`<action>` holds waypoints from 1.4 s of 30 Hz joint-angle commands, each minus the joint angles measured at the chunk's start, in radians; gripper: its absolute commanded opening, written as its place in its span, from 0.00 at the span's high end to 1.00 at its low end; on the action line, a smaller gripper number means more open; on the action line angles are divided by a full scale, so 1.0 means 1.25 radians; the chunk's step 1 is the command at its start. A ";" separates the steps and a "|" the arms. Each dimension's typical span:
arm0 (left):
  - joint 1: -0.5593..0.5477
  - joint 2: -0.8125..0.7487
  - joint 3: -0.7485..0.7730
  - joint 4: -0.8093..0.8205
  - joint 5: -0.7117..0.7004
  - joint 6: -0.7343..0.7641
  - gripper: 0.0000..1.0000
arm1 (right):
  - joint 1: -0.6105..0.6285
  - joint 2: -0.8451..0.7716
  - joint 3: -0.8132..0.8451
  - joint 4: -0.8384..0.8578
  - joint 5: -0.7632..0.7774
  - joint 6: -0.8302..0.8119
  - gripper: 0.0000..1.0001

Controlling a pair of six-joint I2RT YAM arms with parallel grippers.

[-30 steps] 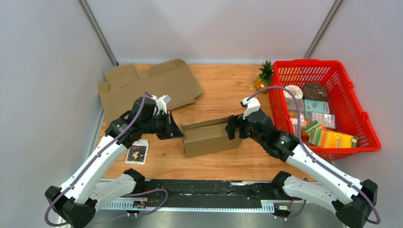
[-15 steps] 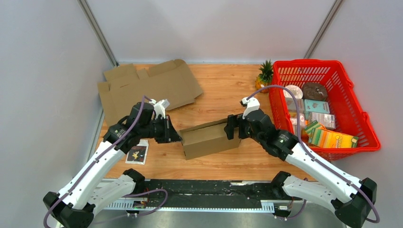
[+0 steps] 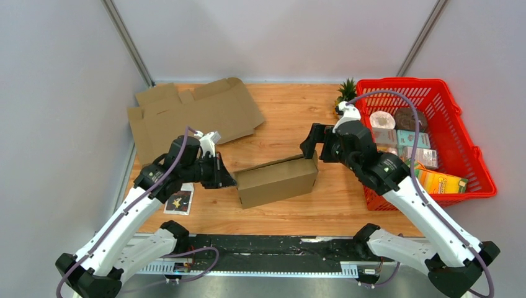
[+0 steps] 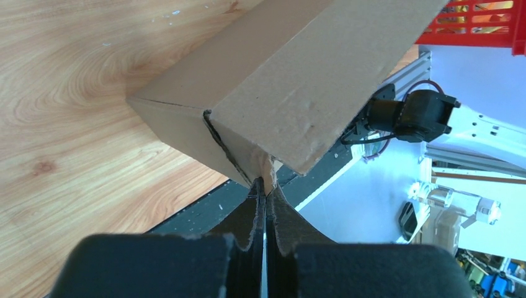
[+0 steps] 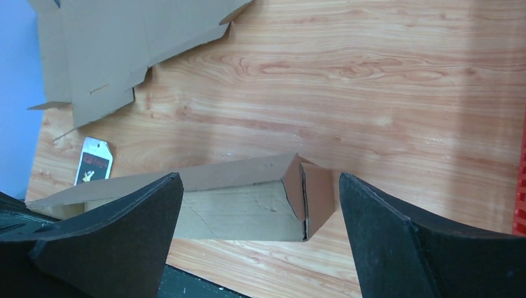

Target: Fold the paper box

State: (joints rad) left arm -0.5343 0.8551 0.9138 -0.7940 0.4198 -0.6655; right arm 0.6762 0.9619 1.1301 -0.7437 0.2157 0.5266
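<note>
A long brown paper box (image 3: 276,180) lies on the wooden table near the front middle. My left gripper (image 3: 228,178) is shut on a flap at the box's left end; in the left wrist view the flap (image 4: 267,174) is pinched between the closed fingertips. My right gripper (image 3: 310,144) is open, raised above and just behind the box's right end, apart from it. In the right wrist view the box (image 5: 248,198) lies below between the spread fingers (image 5: 384,236), with its right end flaps folded shut.
A flat unfolded cardboard sheet (image 3: 192,115) lies at the back left. A red basket (image 3: 459,118) of groceries stands at the right. A small pineapple (image 3: 345,93) stands beside it. A small dark packet (image 3: 179,200) lies near the left front edge.
My right gripper has lifted, open, from the box's right end. The left gripper has stayed shut on the left flap.
</note>
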 commanded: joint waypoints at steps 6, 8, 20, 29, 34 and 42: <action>0.002 -0.018 -0.018 -0.036 -0.029 0.028 1.00 | -0.001 0.085 -0.022 0.116 -0.030 -0.053 0.00; 0.002 -0.014 -0.016 -0.034 -0.025 0.028 1.00 | 0.001 0.088 -0.024 0.114 -0.016 -0.063 0.00; 0.002 -0.046 -0.005 0.035 0.022 -0.008 0.67 | 0.025 -0.042 -0.266 0.291 -0.022 -0.063 0.00; 0.002 -0.057 0.070 0.050 0.019 -0.009 0.49 | 0.030 -0.034 -0.275 0.294 -0.012 -0.072 0.00; 0.002 0.018 0.138 0.007 -0.029 0.017 0.47 | 0.031 -0.036 -0.260 0.277 -0.012 -0.076 0.00; 0.002 0.050 0.135 0.001 -0.057 0.030 0.60 | 0.031 -0.041 -0.262 0.273 -0.013 -0.079 0.00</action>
State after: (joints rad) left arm -0.5343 0.9257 1.0660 -0.7883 0.3763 -0.6571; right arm 0.7067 0.9165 0.7876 -0.4126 0.1844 0.4480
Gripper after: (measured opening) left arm 0.423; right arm 0.998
